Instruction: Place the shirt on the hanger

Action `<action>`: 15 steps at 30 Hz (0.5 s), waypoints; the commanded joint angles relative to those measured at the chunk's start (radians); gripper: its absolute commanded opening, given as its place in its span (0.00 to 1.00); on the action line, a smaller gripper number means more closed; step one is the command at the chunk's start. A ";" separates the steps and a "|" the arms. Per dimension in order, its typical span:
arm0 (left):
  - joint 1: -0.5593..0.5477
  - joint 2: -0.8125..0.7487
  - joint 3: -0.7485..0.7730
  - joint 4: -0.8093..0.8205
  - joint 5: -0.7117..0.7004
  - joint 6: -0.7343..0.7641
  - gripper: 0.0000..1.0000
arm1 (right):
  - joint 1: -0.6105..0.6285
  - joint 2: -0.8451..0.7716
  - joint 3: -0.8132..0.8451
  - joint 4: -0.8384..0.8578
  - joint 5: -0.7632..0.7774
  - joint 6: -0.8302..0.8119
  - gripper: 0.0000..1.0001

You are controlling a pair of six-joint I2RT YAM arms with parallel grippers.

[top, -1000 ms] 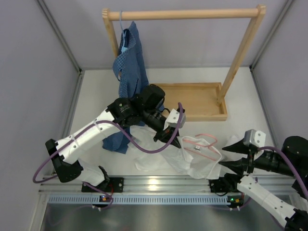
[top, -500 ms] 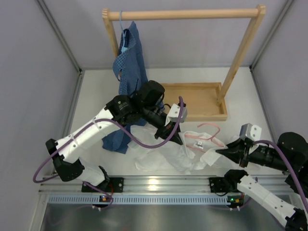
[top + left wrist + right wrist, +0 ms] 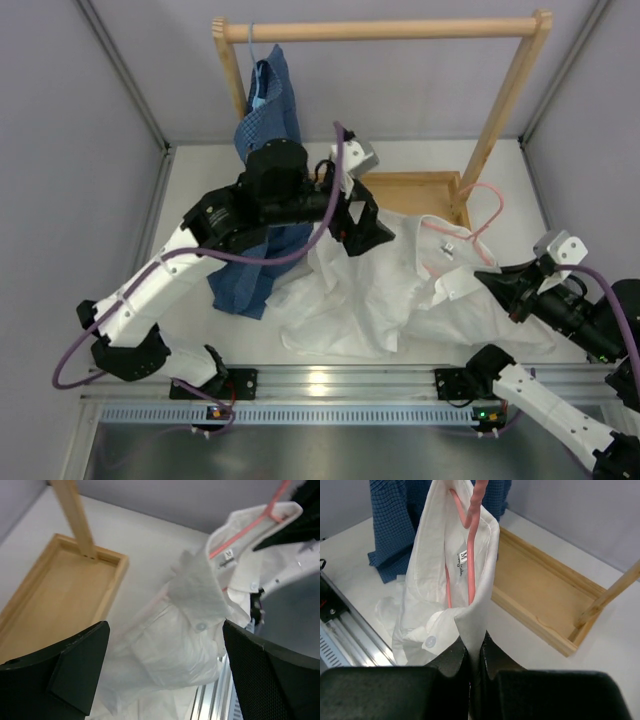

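Right wrist: right gripper point(image 3: 475, 652) jaws clenched on shirt point(image 3: 427, 565) collar to pin it over hanger point(image 3: 475, 505); left gripper point(image 3: 165, 655) jaws released, standing off.

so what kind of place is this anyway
Probably a robot lab test cell rather than a home: plain grey partition walls, an aluminium mounting rail, and a small wooden rack staged on a white table.

left arm point(image 3: 165, 270): white link shells, black joint housings, purple cable point(image 3: 60, 365) looping alongside. right arm point(image 3: 545, 400): same white/black build w/ purple cable. grey camera block point(image 3: 360, 155) on each wrist. left end effector point(image 3: 372, 233) & right end effector point(image 3: 497, 283): black wedge fingers; fine mesh texture on left's pad point(image 3: 270, 680). bases black.
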 commanded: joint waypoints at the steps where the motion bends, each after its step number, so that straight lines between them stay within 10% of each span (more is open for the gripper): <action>1: 0.001 -0.131 0.037 0.150 -0.361 -0.188 0.98 | 0.009 0.068 0.097 0.184 0.141 0.022 0.00; 15: 0.000 -0.674 -0.584 0.250 -0.367 -0.233 0.98 | 0.007 0.502 0.731 0.414 0.446 -0.192 0.00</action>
